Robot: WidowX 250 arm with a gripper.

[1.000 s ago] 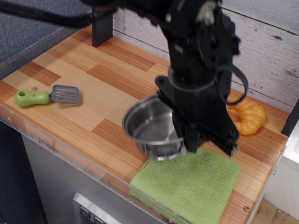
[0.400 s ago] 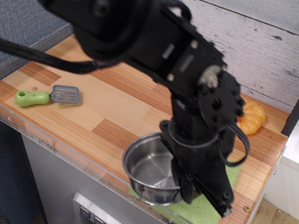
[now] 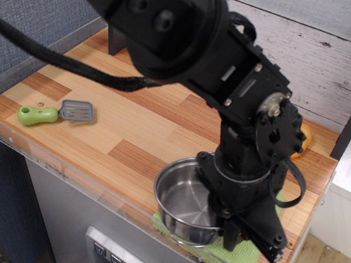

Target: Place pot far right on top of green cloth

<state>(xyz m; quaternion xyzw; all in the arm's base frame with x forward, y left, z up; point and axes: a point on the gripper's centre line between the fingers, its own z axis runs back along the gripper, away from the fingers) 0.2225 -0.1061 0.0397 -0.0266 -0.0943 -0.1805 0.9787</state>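
While the big black arm [image 3: 243, 115] hangs low over the front right corner of the wooden tabletop [image 3: 131, 119], the shiny pot [image 3: 185, 201] sits under it, right over the green cloth [image 3: 243, 255]. Only a little of the cloth shows, a strip past the pot's front rim and a bit under the arm. The pot's rim looks a bit tipped. I cannot tell if its bottom is touching the cloth yet or is just above it.

The gripper [image 3: 230, 227] is at the right side of the pot's rim. Its jaws look to be opening at the pot's wall there, letting it go, but the arm hides most of the grip, so I am not fully sure.

My guess is that the job is nearly done, and the step now is letting go of the pot. To do it well, the jaws should open just a little and lift straight up, so they do not drag the pot or bunch up the cloth. The pot is close to the front edge of the tabletop, so a push forward could tip it off.

Far to the left lies a small spatula [image 3: 57, 113] with a green handle. A bit of something orange [image 3: 304, 140] peeks out behind the arm. Both are well out of the way.
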